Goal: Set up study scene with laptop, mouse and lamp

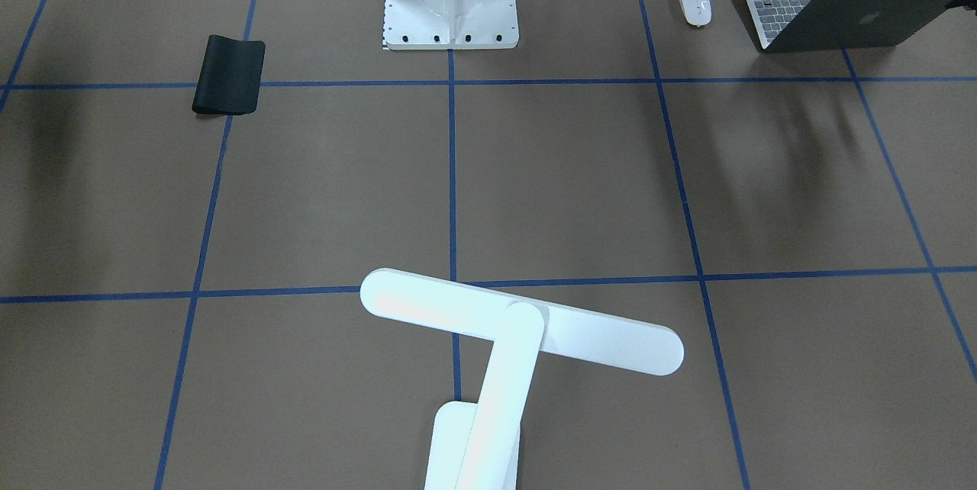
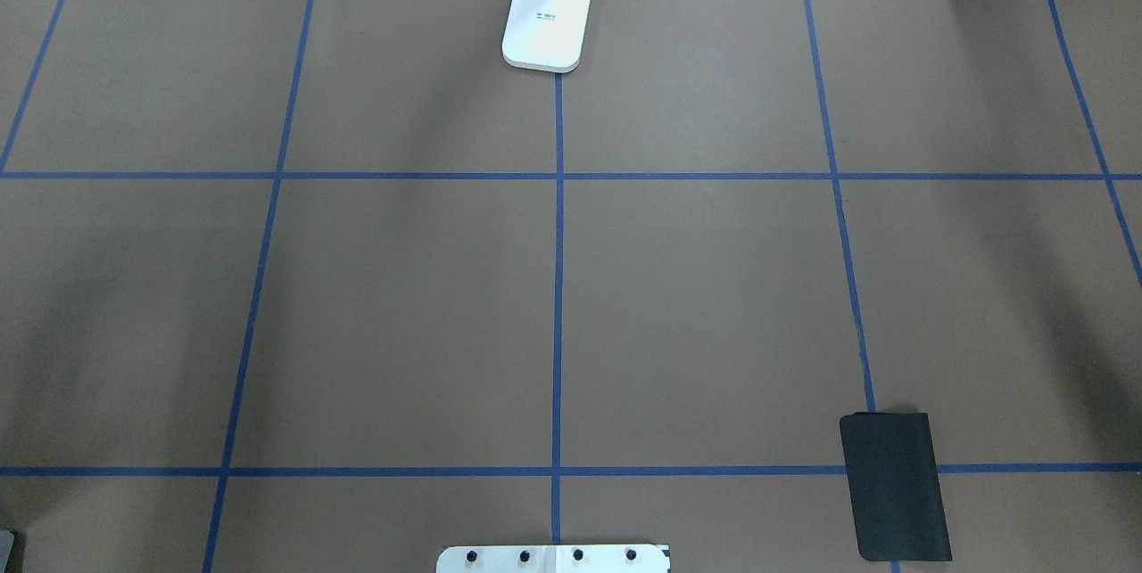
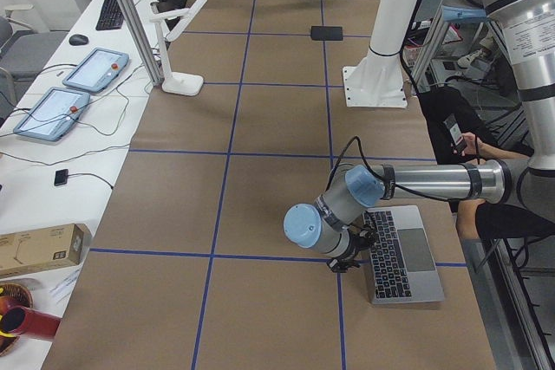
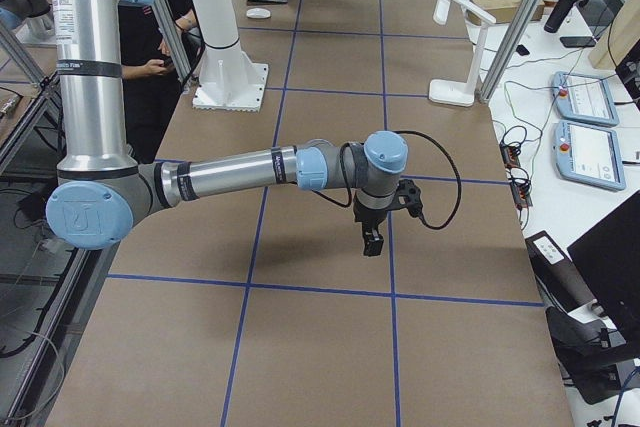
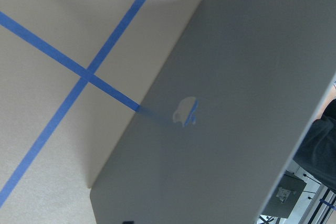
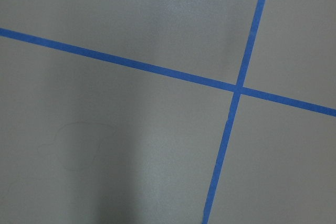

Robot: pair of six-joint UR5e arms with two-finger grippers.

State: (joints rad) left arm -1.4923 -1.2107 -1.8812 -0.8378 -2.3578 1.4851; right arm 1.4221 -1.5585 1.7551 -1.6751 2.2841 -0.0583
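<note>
Dark-grey laptop [image 1: 862,17] open at left end of table [image 1: 565,169], robot side, white mouse [image 1: 694,3] just beside. Left gripper [image 3: 347,259] by lid edge; open or closed, can't tell. Right gripper [image 4: 372,240] hanging well apart, wide open. Laptop stiff, weighty, slick metal, hinge probably delicate: take base edge, not screen.

**Matt paper, satin metal, glossy plastic**

I see the table [image 2: 401,305] covered in matt brown paper, gridded with smooth blue tape [image 2: 558,287]. Upper right of the front view, the laptop [image 1: 862,17] is satin grey metal, faintly reflective. The mouse [image 1: 694,3] and lamp [image 1: 527,330] look like glossy white plastic. The mouse pad [image 1: 229,74], at left, is dull black.
</note>
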